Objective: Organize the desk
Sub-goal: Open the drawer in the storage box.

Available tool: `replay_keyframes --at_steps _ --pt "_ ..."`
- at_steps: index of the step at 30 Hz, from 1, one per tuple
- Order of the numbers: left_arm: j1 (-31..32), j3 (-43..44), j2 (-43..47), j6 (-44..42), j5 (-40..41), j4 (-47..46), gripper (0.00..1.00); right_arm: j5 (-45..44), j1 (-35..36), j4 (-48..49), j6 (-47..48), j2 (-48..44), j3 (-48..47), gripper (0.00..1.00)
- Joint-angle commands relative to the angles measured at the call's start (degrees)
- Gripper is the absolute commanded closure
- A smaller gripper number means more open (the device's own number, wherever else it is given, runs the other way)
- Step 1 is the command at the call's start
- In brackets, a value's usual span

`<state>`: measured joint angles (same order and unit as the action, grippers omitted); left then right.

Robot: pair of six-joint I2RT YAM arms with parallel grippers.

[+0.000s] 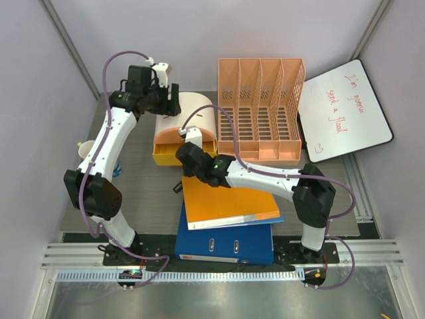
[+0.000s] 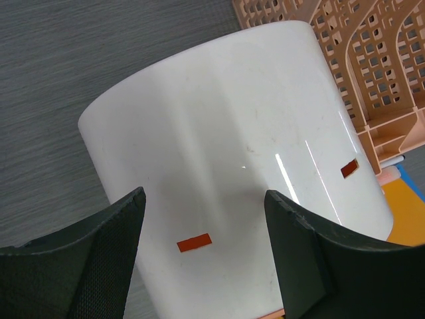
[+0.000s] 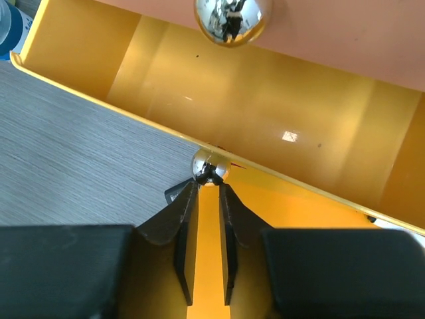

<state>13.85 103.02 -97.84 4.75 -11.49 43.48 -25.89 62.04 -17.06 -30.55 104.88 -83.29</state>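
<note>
Right wrist: knob grip may slip

Right tool (image 3: pixel 210 183) stands narrow at the knob (image 3: pixel 210 166) of the yellow drawer (image 3: pixel 265 133); whether it truly pinches, I cannot tell. A glancing hold could slip off, or drag the drawer box (image 2: pixel 226 133) across the table (image 1: pixel 146 193) beneath everything. Left tool (image 2: pixel 204 197) hangs open over the box. Drawer looks empty.

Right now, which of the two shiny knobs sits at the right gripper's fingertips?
The lower knob, on the open yellow drawer, at the right gripper; the upper knob sits on the pink panel above, untouched.
</note>
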Motion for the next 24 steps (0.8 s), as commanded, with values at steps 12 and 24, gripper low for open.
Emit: replay_keyframes --at_steps 12,24 --pt "0.0 -0.9 1.8 -0.9 0.0 0.2 0.27 -4.7 3.8 2.4 -2.2 -3.1 3.7 0.77" --pt "0.0 -2.0 2.3 -1.2 0.1 0.1 0.27 -12.8 5.9 5.2 -0.7 -1.3 1.4 0.57"
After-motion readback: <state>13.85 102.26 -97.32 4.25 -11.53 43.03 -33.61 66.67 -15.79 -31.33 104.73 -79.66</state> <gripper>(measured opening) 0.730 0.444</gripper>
